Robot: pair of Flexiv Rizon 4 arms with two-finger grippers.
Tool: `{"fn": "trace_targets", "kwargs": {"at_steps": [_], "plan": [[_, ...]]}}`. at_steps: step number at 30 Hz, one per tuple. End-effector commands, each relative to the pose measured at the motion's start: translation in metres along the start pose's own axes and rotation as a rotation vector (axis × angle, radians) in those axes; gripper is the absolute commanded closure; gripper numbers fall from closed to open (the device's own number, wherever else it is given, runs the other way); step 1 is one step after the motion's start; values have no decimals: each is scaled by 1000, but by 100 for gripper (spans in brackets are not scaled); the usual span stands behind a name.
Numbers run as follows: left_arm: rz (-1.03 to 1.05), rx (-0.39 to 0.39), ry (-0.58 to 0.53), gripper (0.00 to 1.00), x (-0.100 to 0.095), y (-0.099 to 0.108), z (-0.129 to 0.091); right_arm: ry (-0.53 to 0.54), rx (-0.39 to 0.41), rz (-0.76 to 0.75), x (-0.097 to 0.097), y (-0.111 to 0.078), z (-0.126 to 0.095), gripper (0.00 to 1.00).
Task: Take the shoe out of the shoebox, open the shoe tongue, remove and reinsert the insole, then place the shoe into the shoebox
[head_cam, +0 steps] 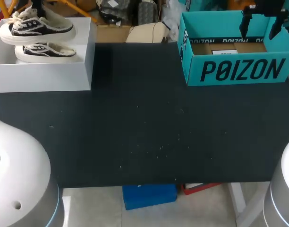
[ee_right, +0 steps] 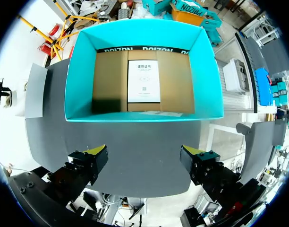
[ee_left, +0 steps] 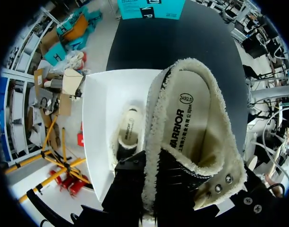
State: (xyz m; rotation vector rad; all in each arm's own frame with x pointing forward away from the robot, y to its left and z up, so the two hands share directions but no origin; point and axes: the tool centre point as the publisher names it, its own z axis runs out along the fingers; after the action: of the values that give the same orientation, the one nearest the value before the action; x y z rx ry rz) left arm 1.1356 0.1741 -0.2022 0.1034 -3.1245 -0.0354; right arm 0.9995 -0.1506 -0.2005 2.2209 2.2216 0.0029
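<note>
The black shoe with the fleece lining hangs just above the open white box, at the table's far left corner. Its laced front sits between the left gripper's dark fingers. These press on it from both sides, so I judge the grip closed on the shoe, though the yellow tips are hidden beneath it. The long axis runs straight out from that gripper. The heel and the exposed insole point away from it across the black table, towards the teal shoebox. A second shoe lies inside the white box, beneath and beside the held one.

The right gripper hovers over the teal shoebox with fingers spread wide and nothing between them. It is well apart from the shoe, so the left arm is far nearer.
</note>
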Motion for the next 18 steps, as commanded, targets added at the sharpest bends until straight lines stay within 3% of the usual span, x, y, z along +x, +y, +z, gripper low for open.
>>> {"fn": "trace_targets", "kwargs": {"at_steps": [1, 9, 18], "plan": [[-8, -17, -94, 100, 61, -31, -53, 0, 1, 0, 0, 0, 0, 0], [-51, 9, -102, 100, 141, -127, -52, 0, 1, 0, 0, 0, 0, 0], [-83, 58, -64, 100, 216, -234, -25, 0, 1, 0, 0, 0, 0, 0]]}}
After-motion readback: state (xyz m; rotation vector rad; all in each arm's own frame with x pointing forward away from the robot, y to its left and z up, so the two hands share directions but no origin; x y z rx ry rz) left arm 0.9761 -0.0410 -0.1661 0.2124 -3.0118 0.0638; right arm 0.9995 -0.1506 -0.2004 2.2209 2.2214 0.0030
